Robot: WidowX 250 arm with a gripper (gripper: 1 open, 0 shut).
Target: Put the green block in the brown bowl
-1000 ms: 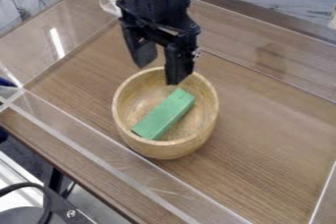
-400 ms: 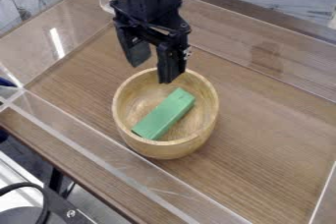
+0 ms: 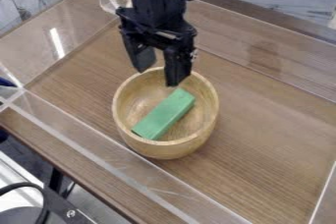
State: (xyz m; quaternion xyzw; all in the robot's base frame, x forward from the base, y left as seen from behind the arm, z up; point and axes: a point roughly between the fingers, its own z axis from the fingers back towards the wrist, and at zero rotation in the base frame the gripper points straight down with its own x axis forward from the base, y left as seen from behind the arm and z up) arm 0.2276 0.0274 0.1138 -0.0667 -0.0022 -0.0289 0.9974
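The green block (image 3: 164, 116) lies flat inside the brown bowl (image 3: 138, 143), slanting from the lower left to the upper right of its pale inside. My black gripper (image 3: 156, 64) hangs pointing down over the bowl's far rim, above the block's upper end. Its two fingers stand apart, open, with nothing between them. One fingertip (image 3: 175, 73) reaches just inside the rim, the other (image 3: 137, 59) sits outside it to the left. The gripper is not touching the block.
The bowl stands on a wooden tabletop (image 3: 262, 140) ringed by a low clear plastic wall (image 3: 53, 120). A grey plank wall runs along the back. Cables and dark equipment show at the bottom left corner.
The gripper wobbled slightly left and back over the bowl's far rim, staying open. The block and bowl have not moved.
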